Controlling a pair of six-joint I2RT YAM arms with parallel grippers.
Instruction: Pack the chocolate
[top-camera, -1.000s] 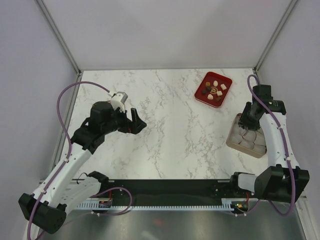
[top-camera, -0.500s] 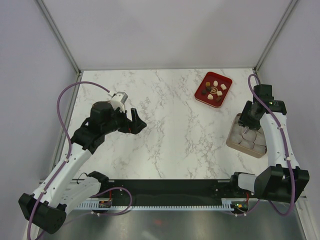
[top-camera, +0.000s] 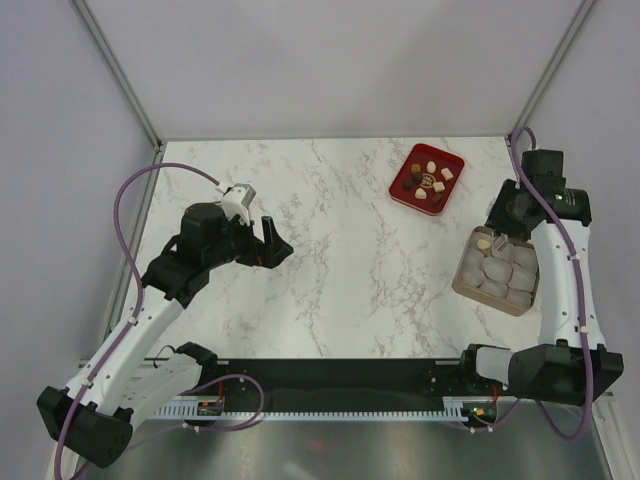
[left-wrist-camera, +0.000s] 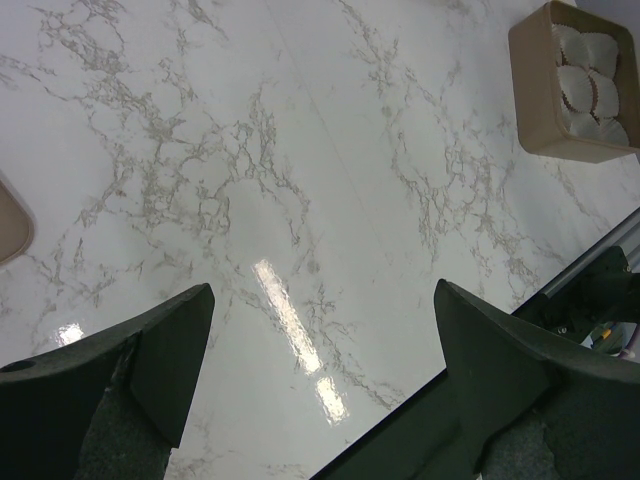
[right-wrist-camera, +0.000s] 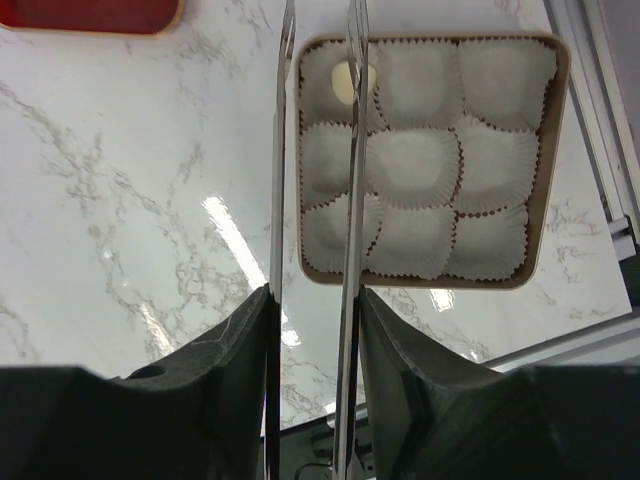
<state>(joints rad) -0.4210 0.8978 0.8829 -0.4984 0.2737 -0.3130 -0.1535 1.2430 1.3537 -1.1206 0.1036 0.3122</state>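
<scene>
Several small chocolates (top-camera: 431, 168), cream and dark, lie on the red tray (top-camera: 403, 192) at the back right. One cream chocolate (top-camera: 484, 243) sits in a corner paper cup of the tan box (top-camera: 470, 282); it also shows in the right wrist view (right-wrist-camera: 342, 80). My right gripper (top-camera: 503, 222) hovers over the box's far end and grips thin metal tongs (right-wrist-camera: 350, 200) between its fingers. The tong blades are apart with nothing between them. My left gripper (top-camera: 275, 242) is open and empty above the bare marble at the left (left-wrist-camera: 320, 300).
The box (right-wrist-camera: 556, 150) holds white fluted paper cups (right-wrist-camera: 415, 165) in three rows; it also shows in the left wrist view (left-wrist-camera: 535, 110). The red tray does not show there. A tan rounded edge (left-wrist-camera: 10, 225) shows at the left. The table's near edge has a black rail.
My right arm has lifted and drawn back toward the far right, away from the box's middle. A cream chocolate now shows in the box's corner cup. The left arm has not moved.
</scene>
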